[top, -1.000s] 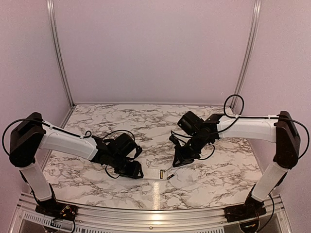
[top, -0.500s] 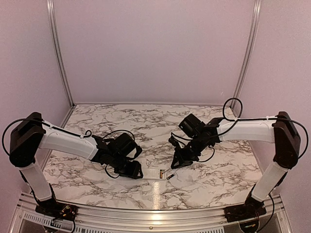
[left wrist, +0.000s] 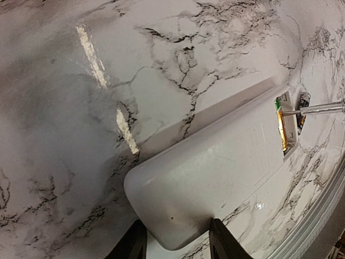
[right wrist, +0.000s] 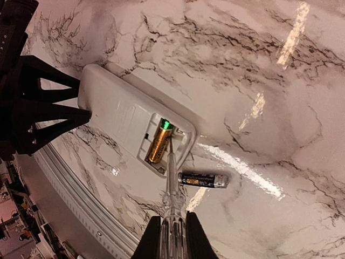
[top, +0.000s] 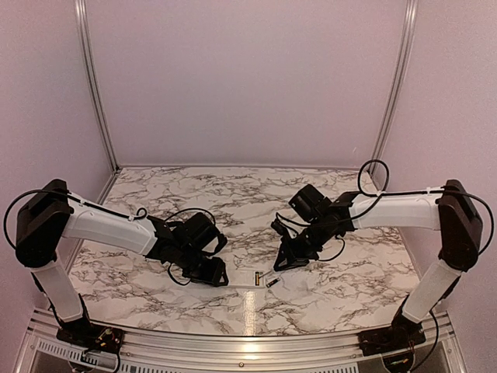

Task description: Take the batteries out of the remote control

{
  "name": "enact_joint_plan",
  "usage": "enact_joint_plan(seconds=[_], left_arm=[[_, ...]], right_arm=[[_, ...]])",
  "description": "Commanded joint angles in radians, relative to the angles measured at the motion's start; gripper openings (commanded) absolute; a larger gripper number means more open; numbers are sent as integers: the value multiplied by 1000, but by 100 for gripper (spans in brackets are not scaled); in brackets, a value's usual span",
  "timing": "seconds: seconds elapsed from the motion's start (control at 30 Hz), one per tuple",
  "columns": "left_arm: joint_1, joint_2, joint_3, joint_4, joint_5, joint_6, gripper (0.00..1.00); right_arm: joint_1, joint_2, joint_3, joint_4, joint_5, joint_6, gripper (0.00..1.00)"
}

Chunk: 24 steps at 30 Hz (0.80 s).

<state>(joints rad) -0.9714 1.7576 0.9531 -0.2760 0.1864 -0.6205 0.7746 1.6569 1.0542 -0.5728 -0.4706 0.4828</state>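
remote control [right wrist: 121, 116]: on table [right wrist: 242, 65]
seated battery [right wrist: 158, 143]: in remote's right-end recess
loose battery [right wrist: 204, 179]: on table, just right of remote
rod [right wrist: 171, 172]: tip in recess, beside seated battery
left gripper [left wrist: 178, 240]: around remote's left end

Top cam is looking down on the whole counter [top: 233, 194] from behind; both wrist cams are sitting close, sharing the remote control [right wrist: 116, 113].
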Motion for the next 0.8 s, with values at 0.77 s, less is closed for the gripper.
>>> enact_joint_plan(seconds=[0.77], left_arm=[[0, 85, 19, -33, 19, 21, 40]], right_arm=[[-53, 51, -233, 316, -207, -98, 0]])
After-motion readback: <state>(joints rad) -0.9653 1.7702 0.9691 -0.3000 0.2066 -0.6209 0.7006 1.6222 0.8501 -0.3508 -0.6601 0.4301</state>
